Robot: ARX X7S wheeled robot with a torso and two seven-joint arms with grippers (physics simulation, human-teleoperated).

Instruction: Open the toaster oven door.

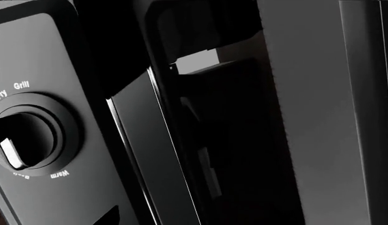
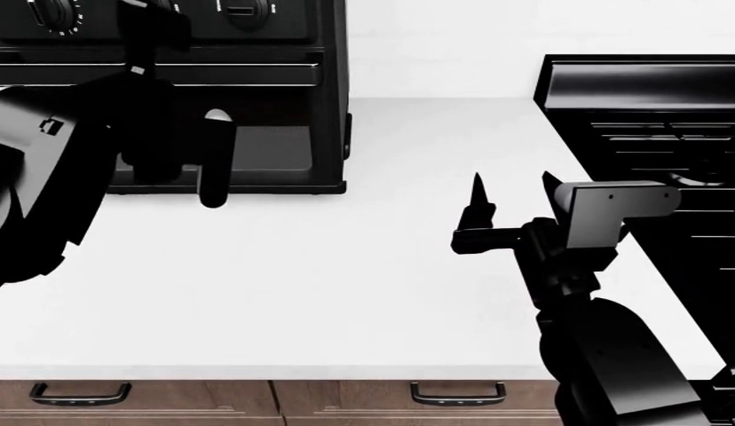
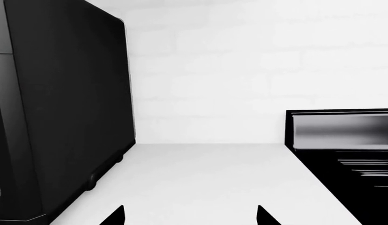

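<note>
My right pincer (image 2: 509,206) hangs spread over the white counter (image 2: 380,257), its two fingertips well apart with nothing between them. It is well clear of the toaster oven (image 2: 225,89) and sits between it and the stove (image 2: 652,133). From the right wrist camera both tips (image 3: 113,216) poke into frame, with the oven's black side wall (image 3: 63,103) near one of them and the stove's back panel (image 3: 341,131) beyond the other.

My left pincer (image 2: 184,155) is up against the oven's front. One rounded finger (image 2: 216,164) shows pale-tipped before the door; the other is lost in black on black, so I cannot tell whether the pincer is spread or gripping anything.

The toaster oven door (image 2: 243,146) fills the lower front of the oven, under a long black bar (image 2: 166,74) running the oven's width — black frame, dark glass. In the left wrist camera I make out a thin bright edge (image 1: 122,154) beside the control panel, though I cannot say whether the door is ajar.

Counting: one oven, one stove, two knobs (image 2: 243,9) at the oven's top edge in the head view, one knob (image 1: 28,136) close up lettered "Grill" and "Warm", and two drawer handles (image 2: 456,393) below the counter.
</note>
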